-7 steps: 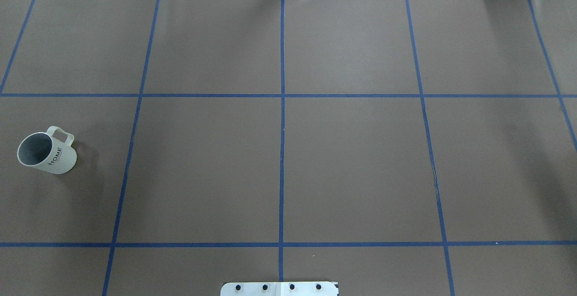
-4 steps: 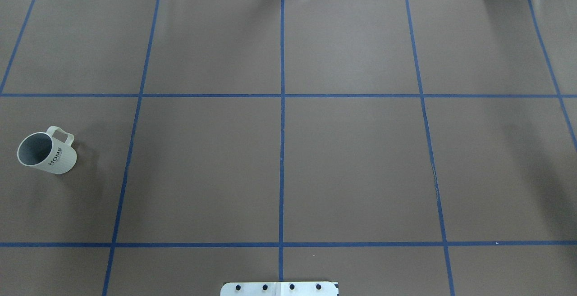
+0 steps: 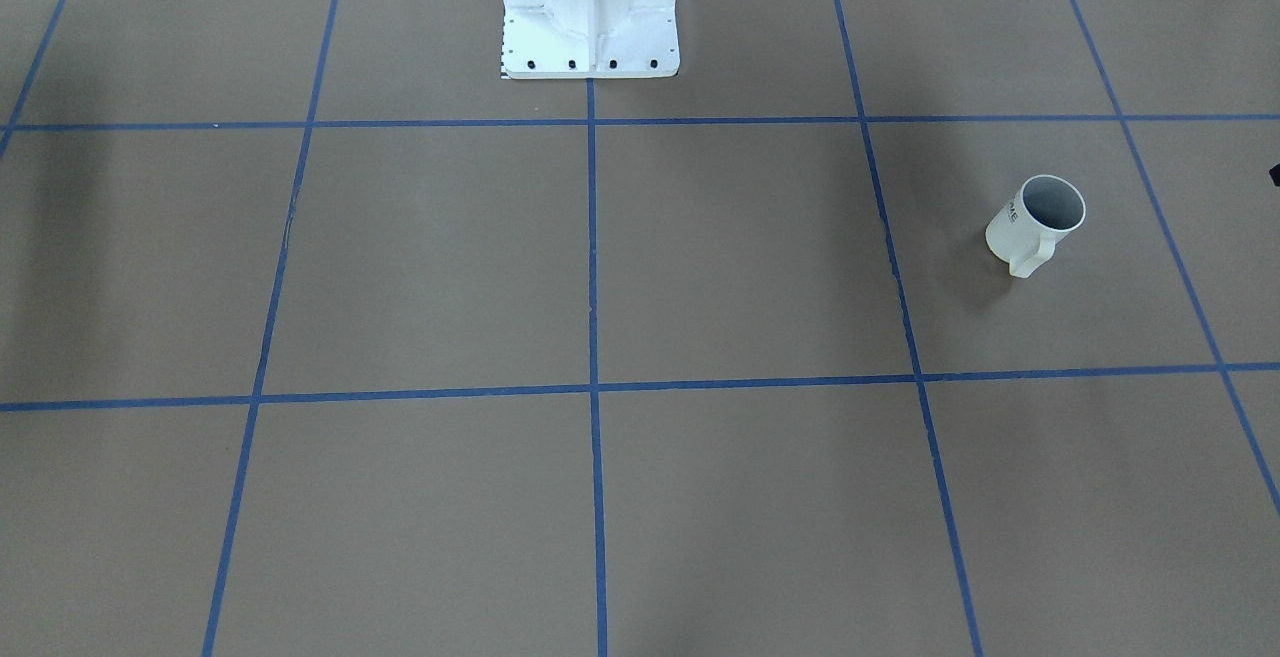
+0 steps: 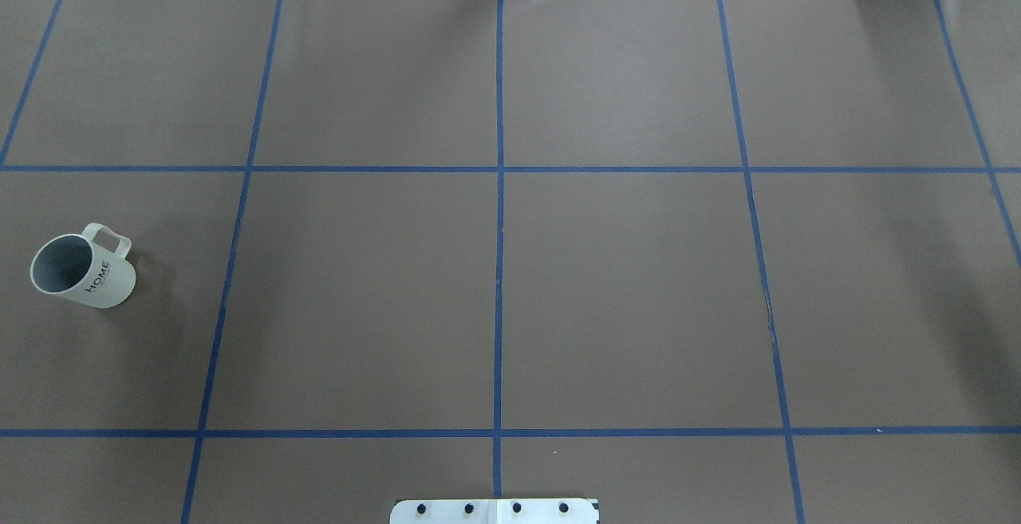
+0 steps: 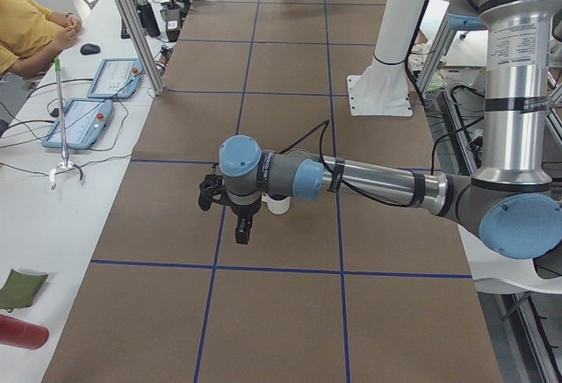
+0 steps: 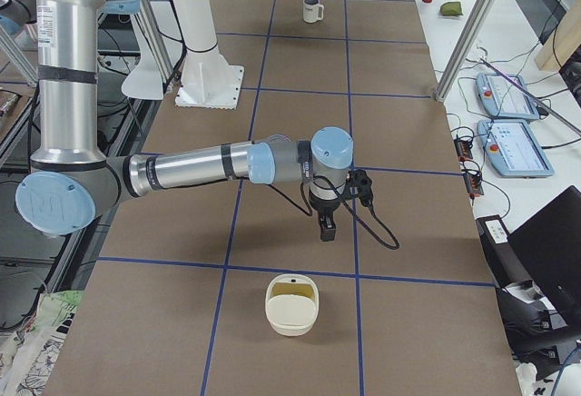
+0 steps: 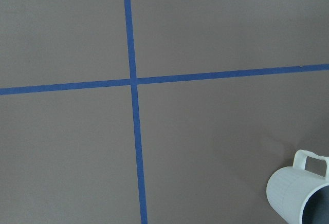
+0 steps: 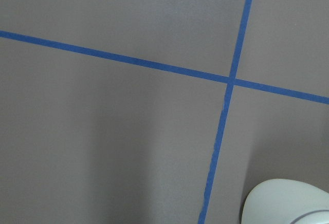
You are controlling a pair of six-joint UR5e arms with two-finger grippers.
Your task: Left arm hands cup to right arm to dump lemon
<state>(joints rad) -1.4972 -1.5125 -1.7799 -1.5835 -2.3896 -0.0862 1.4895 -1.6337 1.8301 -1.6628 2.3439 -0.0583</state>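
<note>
The cup (image 4: 82, 266), a white mug lettered "HOME", stands upright at the table's left side; its handle points away from the robot. It also shows as the cup (image 3: 1035, 224), the cup (image 6: 311, 10) far off, and the cup (image 7: 300, 188) at the left wrist view's lower right corner. Its inside looks grey; the lemon is not in view. My left gripper (image 5: 243, 225) hangs above the table just in front of the cup (image 5: 278, 205). My right gripper (image 6: 325, 223) points down over bare table. Both show only in the side views, so I cannot tell whether they are open or shut.
A cream bowl (image 6: 291, 305) sits on the table's right end, beyond my right gripper; its rim (image 8: 288, 203) shows in the right wrist view. The white robot pedestal (image 3: 590, 7) stands mid-table at the robot's edge. A person (image 5: 26, 23) and tablets (image 5: 88, 106) are at a side bench.
</note>
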